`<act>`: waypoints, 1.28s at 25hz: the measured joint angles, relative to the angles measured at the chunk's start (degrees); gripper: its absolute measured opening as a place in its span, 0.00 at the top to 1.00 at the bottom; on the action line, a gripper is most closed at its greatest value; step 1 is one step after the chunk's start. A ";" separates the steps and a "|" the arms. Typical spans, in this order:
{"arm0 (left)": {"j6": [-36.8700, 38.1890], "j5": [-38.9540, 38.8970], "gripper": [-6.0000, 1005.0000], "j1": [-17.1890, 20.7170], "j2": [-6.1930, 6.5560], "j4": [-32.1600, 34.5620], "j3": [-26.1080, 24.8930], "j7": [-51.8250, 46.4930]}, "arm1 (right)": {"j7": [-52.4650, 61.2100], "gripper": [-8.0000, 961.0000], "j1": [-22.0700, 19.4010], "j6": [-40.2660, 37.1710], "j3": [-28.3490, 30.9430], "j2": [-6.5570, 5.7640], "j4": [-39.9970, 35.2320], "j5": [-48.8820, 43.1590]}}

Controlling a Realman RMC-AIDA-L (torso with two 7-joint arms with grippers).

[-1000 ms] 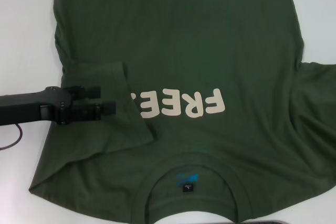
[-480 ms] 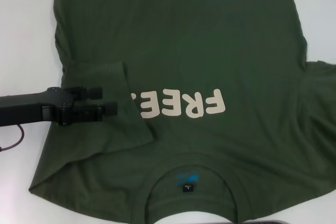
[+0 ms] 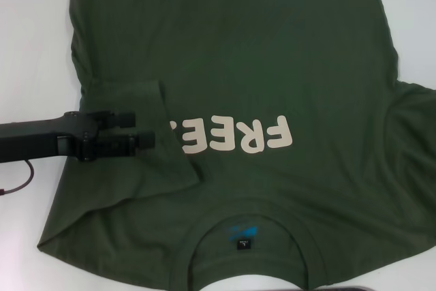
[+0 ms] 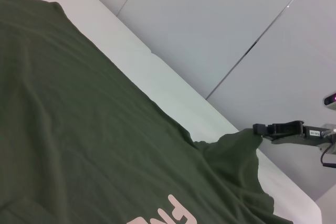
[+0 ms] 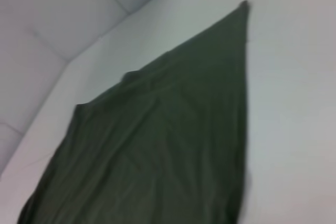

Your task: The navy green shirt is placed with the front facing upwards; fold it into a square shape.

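White table (image 3: 34, 46) carries the navy green shirt (image 3: 272, 66), front up. Since a second ago the left gripper (image 3: 139, 129), fingers parted and empty, has crept inward over the folded-in left sleeve (image 3: 136, 168). Right sleeve fold outstanding; the right gripper (image 4: 260, 128) pinches that sleeve's edge.

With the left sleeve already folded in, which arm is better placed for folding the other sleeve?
The right. In the left wrist view the right gripper is at the tip of the navy green shirt's right sleeve; the left gripper lies over the folded sleeve.

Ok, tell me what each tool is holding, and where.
The right tool pinches the shirt by its right sleeve edge; the left tool is open, holding nothing.
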 joint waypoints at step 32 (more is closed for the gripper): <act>-0.81 0.00 0.08 -1.17 0.04 0.32 0.18 -0.07 | -0.14 0.97 12.18 -1.22 -11.25 5.43 0.60 -0.17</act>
